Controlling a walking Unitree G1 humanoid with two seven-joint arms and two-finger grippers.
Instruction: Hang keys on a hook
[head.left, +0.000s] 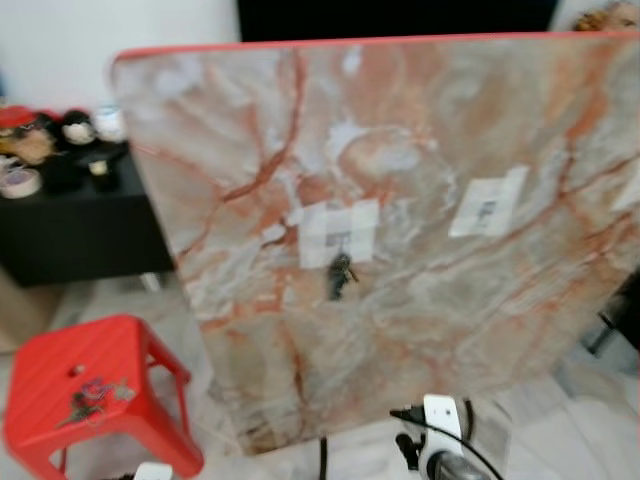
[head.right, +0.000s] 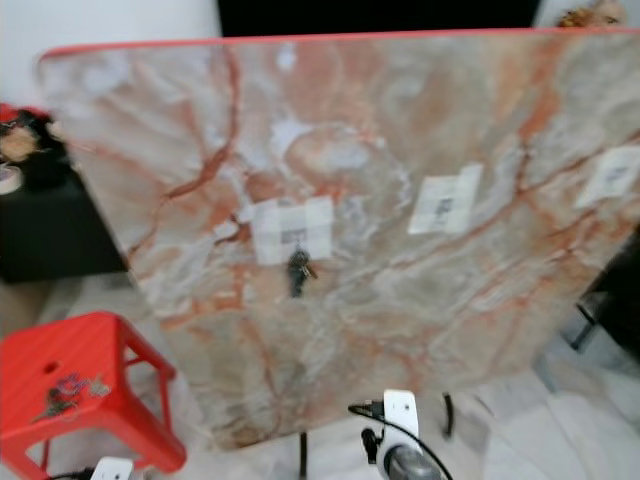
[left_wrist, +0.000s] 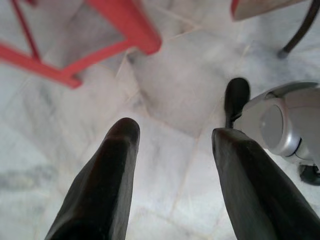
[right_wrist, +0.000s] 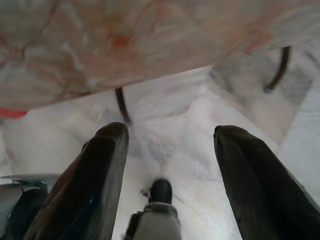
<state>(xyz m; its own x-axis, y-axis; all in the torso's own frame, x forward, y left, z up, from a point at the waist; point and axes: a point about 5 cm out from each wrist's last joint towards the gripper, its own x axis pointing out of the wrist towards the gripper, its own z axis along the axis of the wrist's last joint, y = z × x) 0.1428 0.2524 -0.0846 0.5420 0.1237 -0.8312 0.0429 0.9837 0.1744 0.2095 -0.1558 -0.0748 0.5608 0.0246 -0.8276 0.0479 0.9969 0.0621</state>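
Observation:
A dark bunch of keys hangs on the tilted, marble-patterned board, just under a white taped patch at its middle. The hook itself is too small and blurred to make out. A second white patch sits further right. Both arms hang low, well below the keys. My left gripper is open over the pale floor with nothing between its fingers. My right gripper is open too, below the board's lower edge. The right wrist shows at the bottom of the head view.
A red plastic stool stands at the lower left, close to the left arm. A black cabinet with small items on top lies behind it. Thin dark legs hold the board above a pale marble floor.

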